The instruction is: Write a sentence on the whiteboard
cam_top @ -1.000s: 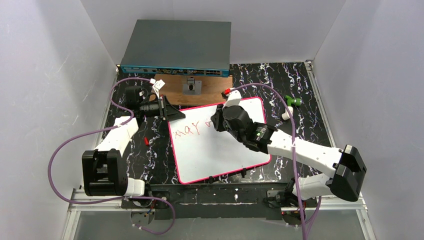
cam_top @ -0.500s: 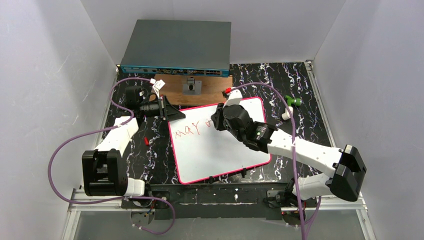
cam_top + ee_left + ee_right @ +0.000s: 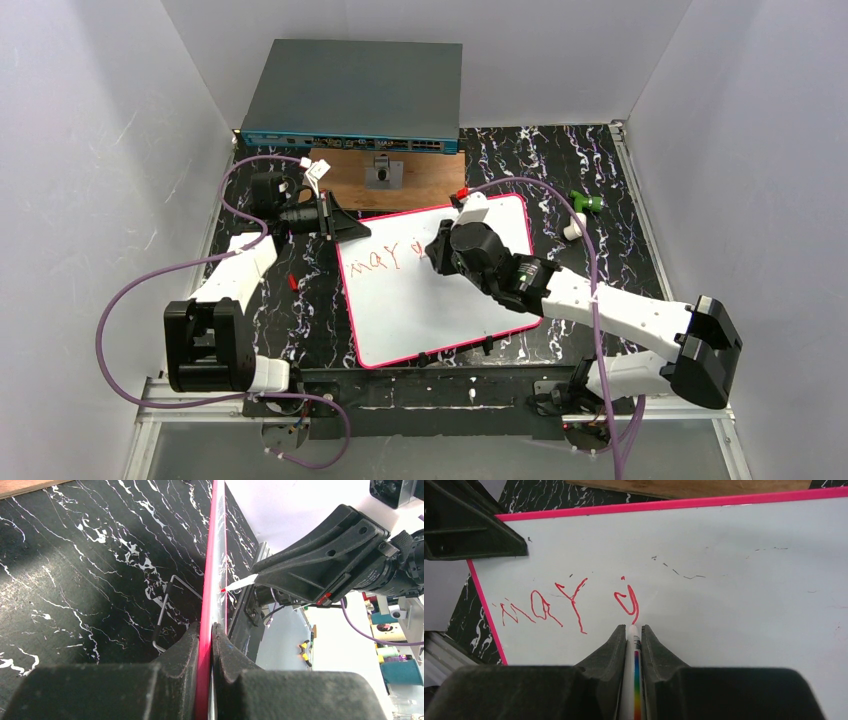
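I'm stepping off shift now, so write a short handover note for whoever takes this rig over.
Left gripper: shut on the pink-red rim of the flat white rectangular whiteboard, which is tilted up over the black marbled table.
Right gripper: shut on a white marker pen, tip at the board.
Done: the red scrawled sentence reads "may" plus one further letter.
Left: the remaining words.

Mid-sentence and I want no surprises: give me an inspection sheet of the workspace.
Surface: black marbled table, whiteboard tilted up over it.
Job's things: red sentence reads "may" plus one further letter begun; marker tip at that letter.
Clutter: wooden board and grey switch box behind; green piece right; small red piece left.
Tools: left tool shut on whiteboard's rim; right tool shut on marker.
Cables: purple cables loop off both arms.
Surroundings: plain white walls.
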Action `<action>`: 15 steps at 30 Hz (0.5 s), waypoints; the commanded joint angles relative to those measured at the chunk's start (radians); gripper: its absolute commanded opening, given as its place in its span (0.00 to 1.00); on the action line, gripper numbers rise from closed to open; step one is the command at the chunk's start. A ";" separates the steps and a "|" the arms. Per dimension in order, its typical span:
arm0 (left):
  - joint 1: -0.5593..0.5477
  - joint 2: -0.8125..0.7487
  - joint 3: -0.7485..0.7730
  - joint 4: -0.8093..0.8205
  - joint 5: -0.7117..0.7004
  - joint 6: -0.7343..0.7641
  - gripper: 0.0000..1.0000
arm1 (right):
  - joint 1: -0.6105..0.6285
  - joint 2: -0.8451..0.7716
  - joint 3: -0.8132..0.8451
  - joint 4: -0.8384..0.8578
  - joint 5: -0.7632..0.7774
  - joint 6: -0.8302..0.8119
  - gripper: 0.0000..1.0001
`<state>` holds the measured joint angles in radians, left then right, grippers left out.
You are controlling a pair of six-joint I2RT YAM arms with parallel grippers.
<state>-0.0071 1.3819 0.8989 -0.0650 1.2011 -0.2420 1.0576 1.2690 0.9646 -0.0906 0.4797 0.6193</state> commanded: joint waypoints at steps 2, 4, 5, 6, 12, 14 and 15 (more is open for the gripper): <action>-0.024 -0.022 0.007 -0.006 -0.172 0.160 0.00 | 0.023 -0.004 -0.033 -0.054 0.003 0.028 0.01; -0.025 -0.021 0.007 -0.005 -0.172 0.161 0.00 | 0.028 0.001 -0.030 -0.049 0.002 0.028 0.01; -0.025 -0.021 0.007 -0.006 -0.172 0.161 0.00 | 0.029 0.005 -0.023 -0.047 0.002 0.027 0.01; -0.024 -0.022 0.006 -0.006 -0.172 0.161 0.00 | 0.030 0.013 -0.017 -0.044 0.002 0.025 0.01; -0.025 -0.024 0.006 -0.008 -0.172 0.161 0.00 | 0.030 0.074 0.060 -0.018 0.028 -0.023 0.01; -0.026 -0.024 0.006 -0.009 -0.172 0.161 0.00 | 0.030 0.097 0.090 -0.011 0.035 -0.049 0.01; -0.026 -0.024 0.006 -0.008 -0.172 0.161 0.00 | 0.030 0.105 0.103 -0.009 0.038 -0.061 0.01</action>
<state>-0.0071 1.3808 0.8989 -0.0685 1.2003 -0.2363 1.0889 1.3186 1.0088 -0.1024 0.4725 0.6170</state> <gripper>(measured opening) 0.066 0.206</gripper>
